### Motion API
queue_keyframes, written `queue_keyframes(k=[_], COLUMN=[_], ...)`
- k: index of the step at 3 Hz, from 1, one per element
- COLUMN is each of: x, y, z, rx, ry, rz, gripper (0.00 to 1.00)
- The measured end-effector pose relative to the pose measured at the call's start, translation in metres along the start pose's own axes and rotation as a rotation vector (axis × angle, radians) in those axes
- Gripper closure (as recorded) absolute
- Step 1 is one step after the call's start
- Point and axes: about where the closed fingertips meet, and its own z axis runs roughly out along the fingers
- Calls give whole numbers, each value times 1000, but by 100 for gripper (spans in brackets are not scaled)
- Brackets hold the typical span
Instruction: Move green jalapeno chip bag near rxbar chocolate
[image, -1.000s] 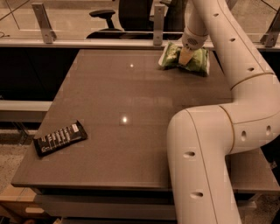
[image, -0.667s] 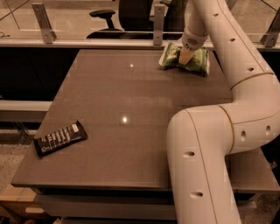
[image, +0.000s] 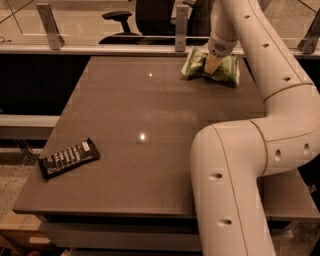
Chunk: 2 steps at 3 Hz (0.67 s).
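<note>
The green jalapeno chip bag (image: 225, 70) lies at the far right of the brown table (image: 150, 115), near its back edge. My gripper (image: 212, 65) reaches down onto the middle of the bag, which looks pinched there. The arm's wrist hides part of the bag. The rxbar chocolate (image: 68, 158), a flat black bar with white text, lies at the near left corner of the table, far from the bag and the gripper.
My white arm (image: 240, 170) rises from the near right and covers the table's right side. A glass partition with metal posts (image: 181, 27) runs along the table's back edge. An office chair (image: 120, 17) stands beyond it.
</note>
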Motion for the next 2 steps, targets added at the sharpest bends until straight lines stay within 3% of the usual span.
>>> queue_keyframes(k=[2], x=[-2], y=[-1], z=[0], rx=[2], ry=[-1], rz=[0], gripper=[100])
